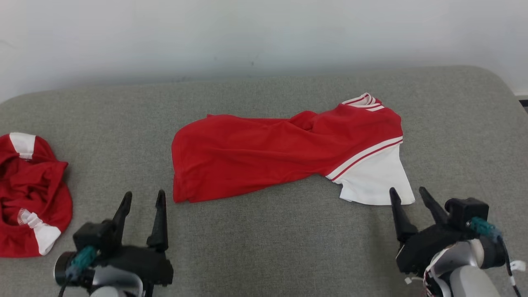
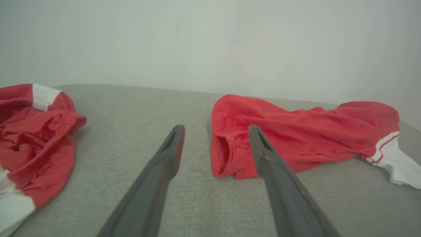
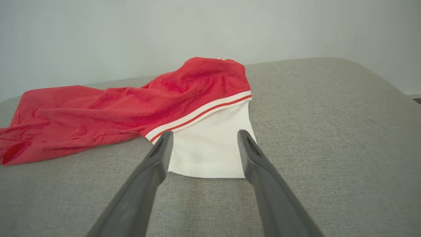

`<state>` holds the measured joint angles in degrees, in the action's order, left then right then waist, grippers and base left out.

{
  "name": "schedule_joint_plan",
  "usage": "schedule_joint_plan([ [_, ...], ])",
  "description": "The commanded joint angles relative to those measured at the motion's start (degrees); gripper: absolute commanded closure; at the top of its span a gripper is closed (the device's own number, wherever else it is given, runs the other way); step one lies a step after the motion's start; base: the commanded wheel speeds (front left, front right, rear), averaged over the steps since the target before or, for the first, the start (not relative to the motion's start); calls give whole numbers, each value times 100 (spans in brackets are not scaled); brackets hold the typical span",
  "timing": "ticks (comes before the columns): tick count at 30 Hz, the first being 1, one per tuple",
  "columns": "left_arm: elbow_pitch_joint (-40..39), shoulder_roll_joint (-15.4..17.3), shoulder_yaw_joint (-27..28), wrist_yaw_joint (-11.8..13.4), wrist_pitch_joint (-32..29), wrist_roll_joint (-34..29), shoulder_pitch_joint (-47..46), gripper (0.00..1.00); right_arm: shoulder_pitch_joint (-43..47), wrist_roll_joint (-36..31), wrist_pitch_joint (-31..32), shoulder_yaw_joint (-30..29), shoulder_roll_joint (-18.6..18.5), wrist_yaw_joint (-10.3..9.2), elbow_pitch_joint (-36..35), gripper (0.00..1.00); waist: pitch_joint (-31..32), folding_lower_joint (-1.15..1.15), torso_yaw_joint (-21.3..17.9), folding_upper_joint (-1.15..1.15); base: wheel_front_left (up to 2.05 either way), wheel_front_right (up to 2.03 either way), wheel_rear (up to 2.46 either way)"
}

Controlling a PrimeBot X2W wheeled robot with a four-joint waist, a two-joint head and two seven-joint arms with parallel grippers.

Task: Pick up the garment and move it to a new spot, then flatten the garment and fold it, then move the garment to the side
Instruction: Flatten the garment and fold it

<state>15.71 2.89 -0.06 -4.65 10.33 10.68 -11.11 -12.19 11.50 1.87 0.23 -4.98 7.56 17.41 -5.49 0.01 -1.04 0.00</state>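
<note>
Garment [image 1: 268, 156]: red jersey with one white sleeve [image 1: 375, 177], a red-and-white stripe at the seam and a striped collar [image 1: 365, 100]. It is laid crumpled and twisted lengthwise on the grey padded surface [image 1: 264, 255], just beyond both sets of fingertips. It has not yet been lifted.

Left gripper [image 1: 144, 193]: the fingers are held apart with nothing between them. The hem corner [image 2: 227, 158] is seen just ahead of the tips, towards the inner finger, and is not touched.

Right gripper [image 1: 407, 190]: the fingers are held apart and empty. The white sleeve is framed between the two tips in the right wrist view. Whether a tip touches the cloth cannot be told.

A second red-and-white garment [image 1: 33, 194] is bunched well outside the left fingers. It is judged not to be the piece in hand.

Handling, as judged: the cloth is taken to be thin, light and limp, with no stiffness to hold a shape, so sagging and swinging are to be expected once it is raised. It is not fragile. Some drag on the woven surface is likely, and little slip within a pinch.

Hold, as judged: the hem corner is best taken by the left fingers and the sleeve, near the striped seam where the cloth is doubled, by the right. Both layers should be caught. If only the top layer is pinched, the twist at mid-body may be carried along.
</note>
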Motion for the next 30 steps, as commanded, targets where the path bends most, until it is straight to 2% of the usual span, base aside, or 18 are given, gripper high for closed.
schedule_joint_plan([
  [1,62,13,-9,-39,-61,49,-143,0,-84,-13,95,-52,-33,-15,48,0,-224,-1,10,0,0,0,0],
  [6,661,39,-129,62,-843,62,-929,0,-612,-167,711,-349,-95,-15,396,0,-615,-1,4,0,0,0,0],
  [10,976,23,-265,140,-1125,101,-1349,0,-948,-224,1015,-540,-43,-15,720,0,-874,-1,-31,0,0,0,0],
  [19,1277,11,-564,321,-1130,87,-1729,0,-1419,-479,1197,-686,50,-15,1427,0,-1146,-1,-76,0,0,0,0],
  [30,1210,4,-834,467,-987,116,-1733,0,-1459,-543,1177,-708,147,-15,1954,0,-1208,-1,54,0,0,0,0],
])
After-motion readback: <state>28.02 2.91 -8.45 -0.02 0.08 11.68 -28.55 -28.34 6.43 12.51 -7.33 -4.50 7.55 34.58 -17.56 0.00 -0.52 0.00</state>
